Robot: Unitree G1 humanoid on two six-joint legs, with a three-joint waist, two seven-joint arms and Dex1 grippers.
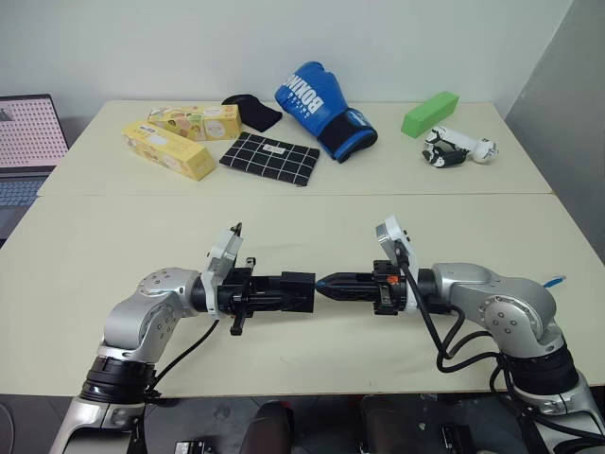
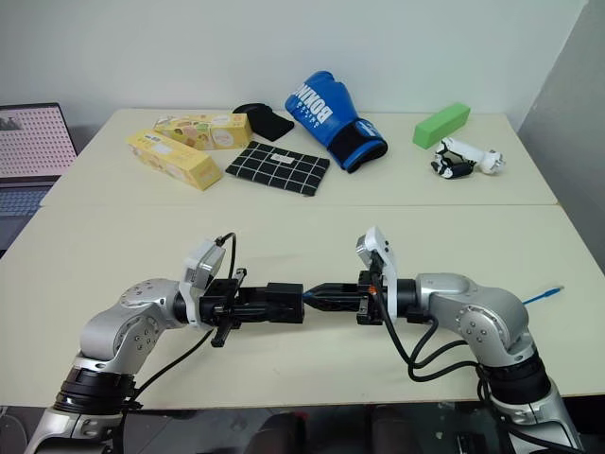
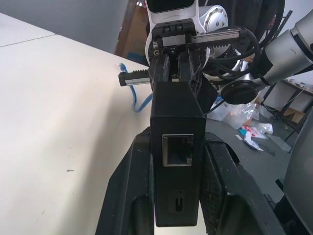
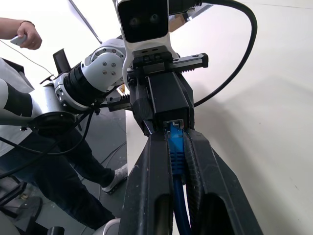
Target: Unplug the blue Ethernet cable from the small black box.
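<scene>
One small black box, one blue Ethernet cable, still plugged.

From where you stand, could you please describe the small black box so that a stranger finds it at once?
Look above the front edge of the cream table, where the two arms meet. The left gripper holds the small black box there in the air, facing the right gripper. Unlike the black gridded cloth at the back, it is hard, plain, and has the blue Ethernet cable plugged in.
</scene>
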